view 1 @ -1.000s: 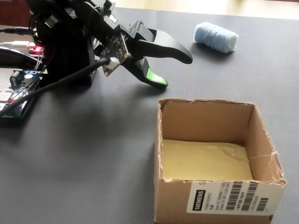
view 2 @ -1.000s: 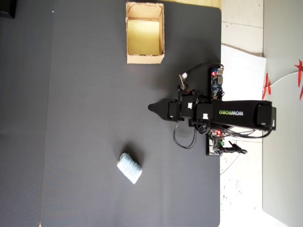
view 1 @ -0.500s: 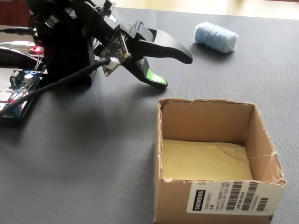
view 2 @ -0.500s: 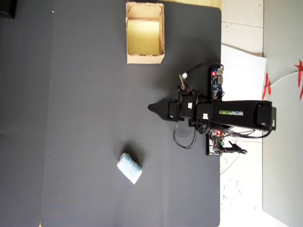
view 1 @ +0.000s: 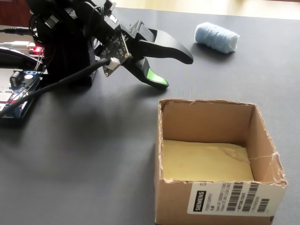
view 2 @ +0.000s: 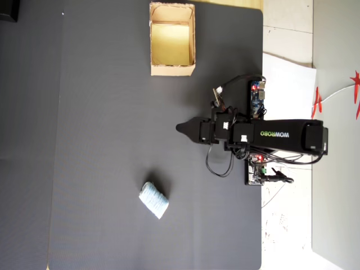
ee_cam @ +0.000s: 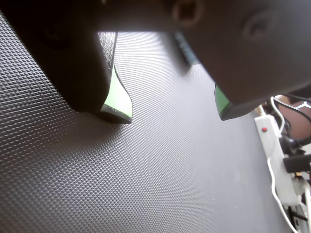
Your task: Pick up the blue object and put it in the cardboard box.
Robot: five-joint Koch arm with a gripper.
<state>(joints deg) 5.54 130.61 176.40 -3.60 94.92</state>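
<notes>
- Your black gripper with green-lined tips [view 1: 176,70] hangs just over the dark textured mat [view 2: 112,140], its jaws spread apart with nothing between them; the wrist view shows bare mat in the gap [ee_cam: 172,109].
- You'll find the small pale-blue ribbed roll [view 2: 153,199] lying on its side on the mat, well apart from the gripper [view 2: 179,128].
- The tan, low-walled cardboard box with a yellowish floor [view 2: 172,70] sits open on the gripper's other side, a white barcode label [view 1: 232,198] on its near wall.

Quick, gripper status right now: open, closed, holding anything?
Gripper: open, jaws apart, holding nothing. The blue roll lies apart on the mat.
</notes>
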